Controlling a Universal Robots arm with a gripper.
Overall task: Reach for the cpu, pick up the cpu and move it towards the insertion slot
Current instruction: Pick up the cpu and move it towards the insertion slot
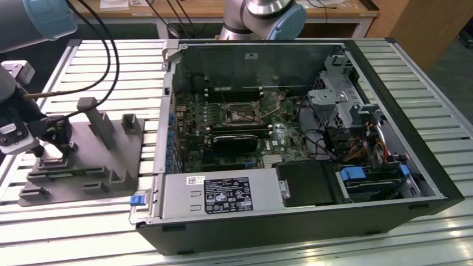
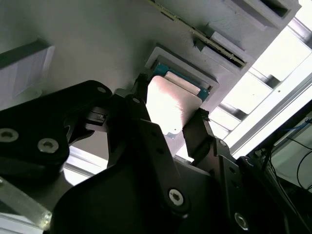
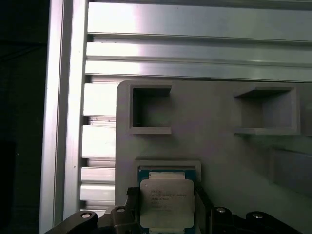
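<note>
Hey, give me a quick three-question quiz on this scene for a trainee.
1. True or false: the cpu sits in the insertion slot.
2. The tool is over: A the grey fixture block, B the insertion slot, C the computer case.
3. Fill in: the cpu lies between the tool's two ____.
Key: 1 false, the slot is inside the computer case, the cpu at the fixture block; 2 A; 3 fingers.

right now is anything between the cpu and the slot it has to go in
Yes. The cpu sits between the fingers over the grey fixture, outside the open case. The case's side wall rises between it and the insertion slot on the board; so does a fixture post.
</note>
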